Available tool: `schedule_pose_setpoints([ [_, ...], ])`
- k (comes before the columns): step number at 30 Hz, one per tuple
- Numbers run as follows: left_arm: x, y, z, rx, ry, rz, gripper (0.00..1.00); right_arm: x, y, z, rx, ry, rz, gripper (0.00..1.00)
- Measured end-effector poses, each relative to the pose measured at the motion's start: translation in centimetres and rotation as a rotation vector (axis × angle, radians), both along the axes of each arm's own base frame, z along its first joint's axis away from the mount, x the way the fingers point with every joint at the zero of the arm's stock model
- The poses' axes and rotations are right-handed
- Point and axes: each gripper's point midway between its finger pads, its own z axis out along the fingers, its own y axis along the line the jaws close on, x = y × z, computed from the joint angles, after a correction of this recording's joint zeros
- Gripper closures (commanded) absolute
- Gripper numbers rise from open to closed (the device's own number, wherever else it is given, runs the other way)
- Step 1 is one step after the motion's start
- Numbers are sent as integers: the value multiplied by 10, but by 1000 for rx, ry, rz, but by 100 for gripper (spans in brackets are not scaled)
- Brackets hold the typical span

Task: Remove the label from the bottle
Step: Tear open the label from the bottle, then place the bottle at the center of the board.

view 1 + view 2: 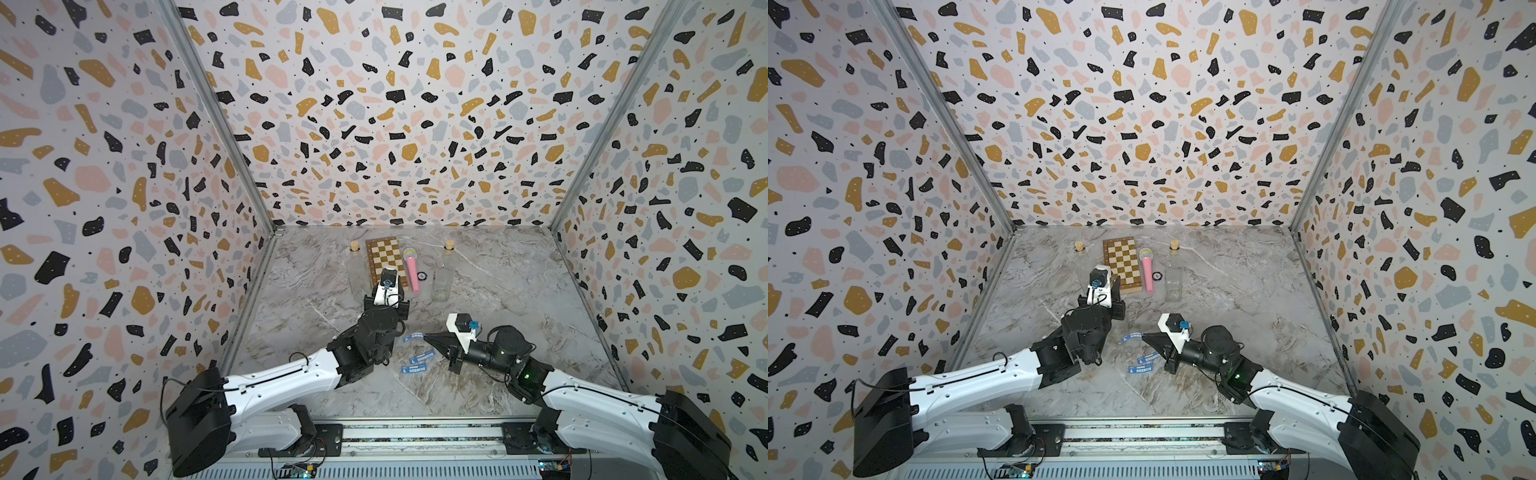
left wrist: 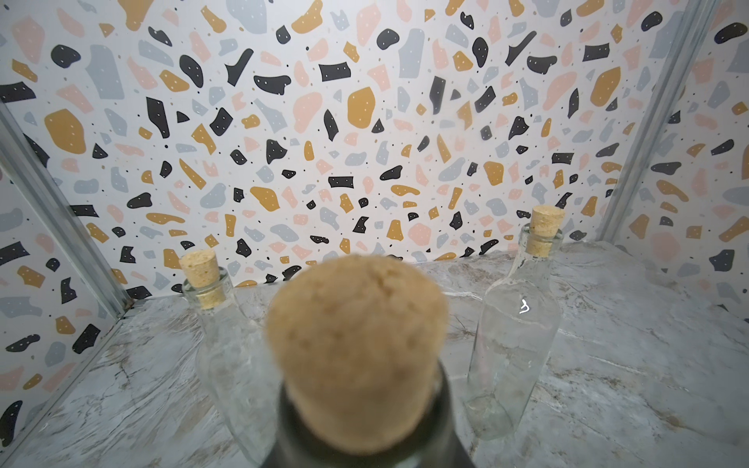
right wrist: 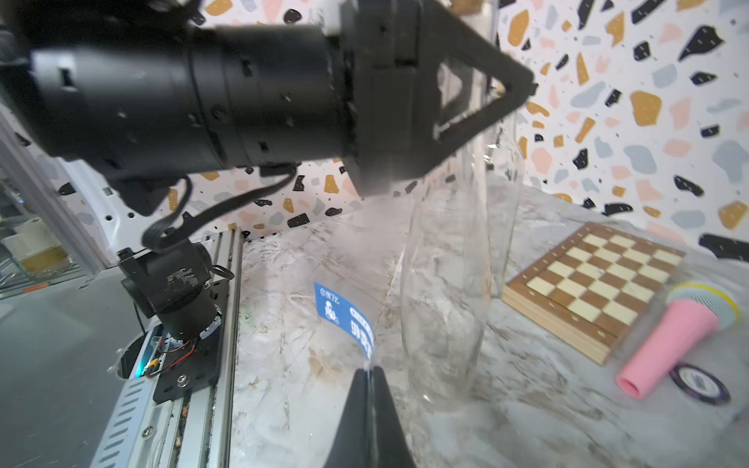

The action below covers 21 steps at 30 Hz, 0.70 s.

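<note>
- chessboard (image 1: 384, 259) lies near the back edge of the surface (image 1: 519, 311), left of its middle
- microphone (image 1: 412, 270) lies just right of the chessboard; disc (image 1: 422, 276) just right of the microphone's front end
- left bottle (image 1: 355, 274) stands left of the chessboard, right bottle (image 1: 444, 278) right of the disc
- third bottle (image 3: 446, 283) stands before the chessboard
- label (image 3: 344, 320) hangs beside it, in the right gripper (image 3: 369, 370)
- loose labels (image 1: 415, 363) lie on the surface, nearer the front edge

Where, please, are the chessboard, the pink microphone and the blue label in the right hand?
chessboard (image 3: 595, 281): right wrist view, middle of its checkered top.
pink microphone (image 1: 412, 274): in a top view, middle of its handle.
blue label (image 3: 343, 318): right wrist view, middle of the blue strip.
</note>
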Motion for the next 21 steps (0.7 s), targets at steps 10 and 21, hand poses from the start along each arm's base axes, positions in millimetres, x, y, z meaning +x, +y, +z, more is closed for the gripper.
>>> schedule_pose_setpoints([
  [10, 24, -15, 22, -16, -67, 86, 100, 28, -31, -17, -11, 168, -136, 100],
  [21, 49, -9, 30, -50, -82, 151, 100, 39, -45, -45, -42, 352, -172, 100],
])
